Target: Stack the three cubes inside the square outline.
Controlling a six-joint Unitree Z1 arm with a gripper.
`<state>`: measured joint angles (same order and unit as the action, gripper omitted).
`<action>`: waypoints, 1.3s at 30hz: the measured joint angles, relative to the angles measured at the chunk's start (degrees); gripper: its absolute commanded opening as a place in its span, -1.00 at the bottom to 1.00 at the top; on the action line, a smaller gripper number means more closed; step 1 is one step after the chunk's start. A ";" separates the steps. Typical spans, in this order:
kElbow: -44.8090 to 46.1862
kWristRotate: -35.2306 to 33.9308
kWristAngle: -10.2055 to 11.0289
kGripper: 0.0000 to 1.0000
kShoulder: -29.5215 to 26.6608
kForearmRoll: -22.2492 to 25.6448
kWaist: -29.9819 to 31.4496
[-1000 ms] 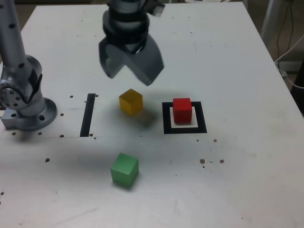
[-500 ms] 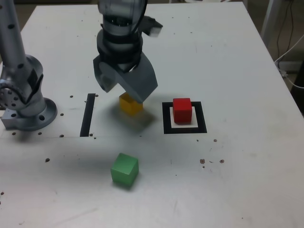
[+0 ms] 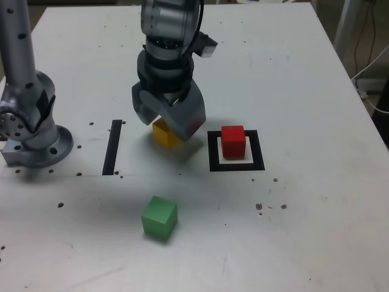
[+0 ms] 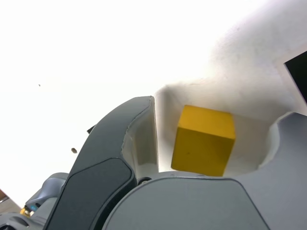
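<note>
White table (image 3: pixel 304 73) (speckled) bears green cube (image 3: pixel 159 218), yellow cube (image 3: pixel 164 135), black strip (image 3: pixel 113 146)

A yellow cube (image 4: pixel 205 140) sits on the bright white worktop (image 4: pixel 96 52), between the two grey jaws of the pincer (image 4: pixel 211 143). Visible gaps separate the cube from each jaw. A black mark (image 4: pixel 298 76) lies on the worktop beyond the cube, at the frame's edge.

Three plain cubes on a pale worktop (image 3: pixel 316 91)

Yellow cube (image 3: pixel 164 135), red cube (image 3: pixel 233 140), green cube (image 3: pixel 159 218); black square outline (image 3: pixel 213 152) with white centre; black strip (image 3: pixel 112 146); grey hand (image 3: pixel 170 115).
</note>
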<state>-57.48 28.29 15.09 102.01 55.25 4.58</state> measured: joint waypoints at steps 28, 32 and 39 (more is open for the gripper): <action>0.19 -0.63 -0.67 -0.95 -0.03 0.39 -0.01; -4.70 -5.35 -1.80 -0.95 -0.51 6.87 -0.26; -17.25 -19.32 -4.37 -0.95 -0.83 19.29 -0.35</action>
<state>-74.73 8.97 10.73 101.18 74.55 4.23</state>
